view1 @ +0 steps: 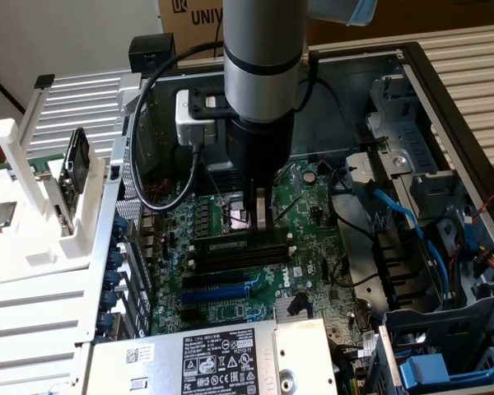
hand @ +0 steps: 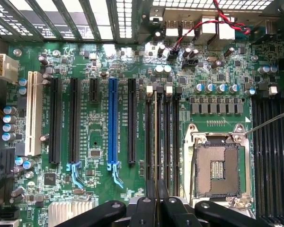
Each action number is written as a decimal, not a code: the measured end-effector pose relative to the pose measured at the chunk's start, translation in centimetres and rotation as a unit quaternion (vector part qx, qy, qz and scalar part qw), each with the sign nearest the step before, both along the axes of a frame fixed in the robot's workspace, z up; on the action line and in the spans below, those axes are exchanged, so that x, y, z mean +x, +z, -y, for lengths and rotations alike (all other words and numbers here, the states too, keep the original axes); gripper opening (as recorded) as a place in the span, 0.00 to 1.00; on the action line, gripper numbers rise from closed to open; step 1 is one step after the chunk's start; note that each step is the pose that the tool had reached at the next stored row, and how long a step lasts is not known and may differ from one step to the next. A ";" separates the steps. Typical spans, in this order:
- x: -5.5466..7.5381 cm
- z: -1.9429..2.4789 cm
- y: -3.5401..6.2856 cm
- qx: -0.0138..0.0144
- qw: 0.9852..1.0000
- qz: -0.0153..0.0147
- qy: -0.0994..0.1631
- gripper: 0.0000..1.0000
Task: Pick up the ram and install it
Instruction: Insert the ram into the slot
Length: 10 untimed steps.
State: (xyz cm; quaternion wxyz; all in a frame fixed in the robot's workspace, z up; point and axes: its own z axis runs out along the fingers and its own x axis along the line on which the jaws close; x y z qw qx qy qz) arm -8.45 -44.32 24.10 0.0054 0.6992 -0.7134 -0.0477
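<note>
The ram (view1: 230, 244) is a long dark-green stick standing on edge along a black memory slot of the motherboard (view1: 222, 271), just in front of the CPU socket (view1: 235, 216). My gripper (view1: 261, 226) reaches straight down into the open computer case and is shut on the ram's top edge near its end on the exterior view's right. In the wrist view the ram (hand: 156, 142) is a thin line seen edge-on, running away from the gripper (hand: 156, 198) between the neighbouring black slots (hand: 170, 137). Whether it is fully seated in the slot cannot be told.
The empty CPU socket (hand: 217, 165) lies right beside the slots, and a blue expansion slot (hand: 113, 123) is on the other side. A power supply (view1: 206, 354) closes the near end of the case. Blue cables (view1: 395, 214) hang by the drive bays. A white parts stand (view1: 33, 181) sits outside the case.
</note>
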 end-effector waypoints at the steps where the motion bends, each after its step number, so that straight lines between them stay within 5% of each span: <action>1: 0.0 0.05 0.00 0.000 1.000 0.000 0.001 0.12; 10: 0.0 0.12 -0.02 0.000 1.000 0.000 0.003 0.12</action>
